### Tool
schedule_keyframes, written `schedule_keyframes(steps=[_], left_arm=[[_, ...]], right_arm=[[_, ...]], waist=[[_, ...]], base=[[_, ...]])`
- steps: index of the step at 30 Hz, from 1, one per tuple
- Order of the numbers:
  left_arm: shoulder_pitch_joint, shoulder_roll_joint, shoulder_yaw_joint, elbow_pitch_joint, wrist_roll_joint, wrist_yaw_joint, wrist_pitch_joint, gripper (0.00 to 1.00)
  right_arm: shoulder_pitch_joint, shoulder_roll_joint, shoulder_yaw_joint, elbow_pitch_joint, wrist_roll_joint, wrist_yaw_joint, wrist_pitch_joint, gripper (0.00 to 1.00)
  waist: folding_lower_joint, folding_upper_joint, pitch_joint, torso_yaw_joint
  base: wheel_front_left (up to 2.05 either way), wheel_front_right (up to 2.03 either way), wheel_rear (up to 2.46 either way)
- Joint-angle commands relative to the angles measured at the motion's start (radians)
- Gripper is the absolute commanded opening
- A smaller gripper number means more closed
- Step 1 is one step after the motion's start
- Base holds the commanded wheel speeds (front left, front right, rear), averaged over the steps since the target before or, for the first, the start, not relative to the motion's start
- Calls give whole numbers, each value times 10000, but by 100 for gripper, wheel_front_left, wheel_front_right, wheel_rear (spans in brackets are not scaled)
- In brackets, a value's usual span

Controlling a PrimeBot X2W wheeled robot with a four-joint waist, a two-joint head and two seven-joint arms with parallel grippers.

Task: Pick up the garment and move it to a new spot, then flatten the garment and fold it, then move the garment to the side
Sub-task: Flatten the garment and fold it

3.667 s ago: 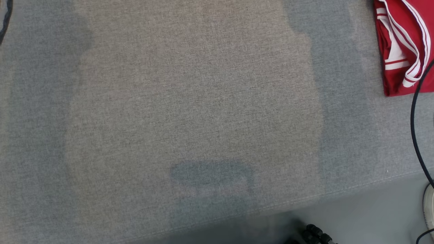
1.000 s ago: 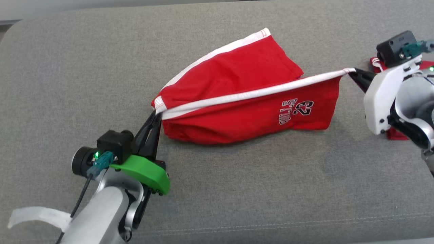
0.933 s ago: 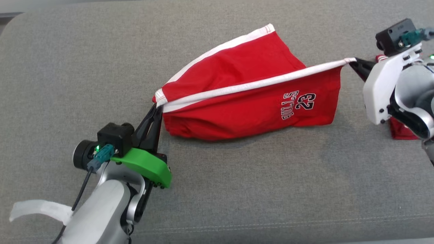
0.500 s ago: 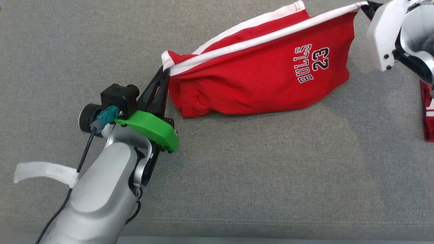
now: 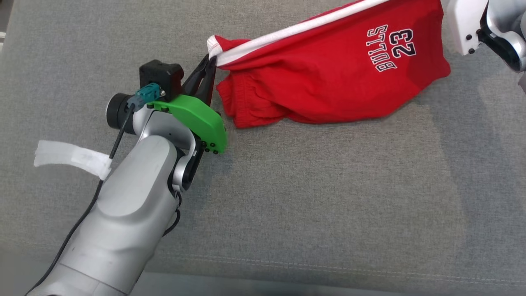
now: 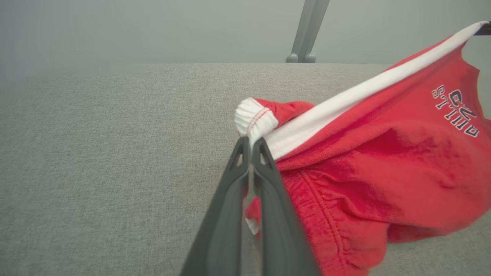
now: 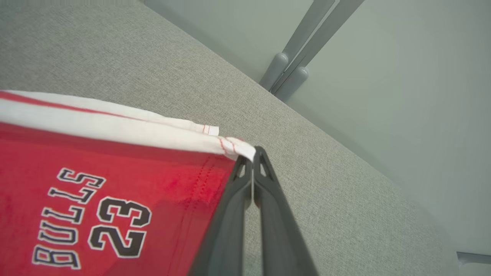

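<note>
The red garment (image 5: pixel 328 74) is hanging stretched above the grey cushion (image 5: pixel 312 197), its lower folds sagging toward it. The left gripper (image 5: pixel 210 62) is clamping the garment's white-banded waistband end. The right gripper (image 7: pixel 252 152) is pinching the opposite white-striped hem corner, jaws closed.
</note>
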Motion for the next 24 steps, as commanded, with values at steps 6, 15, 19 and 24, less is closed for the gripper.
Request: schedule_keyframes(steps=[6,15,19,24], left_arm=[[-683,-240,-41,818,-71,-102,186,57],[-1142,-455,66,1773,-205,-221,-285,100],[-894,-354,280,1842,-262,-46,-868,100],[-285,-136,600,1339,-200,185,-1738,100]], right_arm=[[-397,446,-28,1077,60,-19,-772,28],[-567,1003,98,2095,57,-19,-2058,100],[-301,1009,8,2279,431,-19,-2292,100],[182,754,-24,2288,674,-19,-2602,100]], waist=[[0,0,109,174],[0,0,22,148],[0,0,-188,105],[0,0,-570,23]], base=[[0,0,0],[0,0,0],[0,0,0],[0,0,0]])
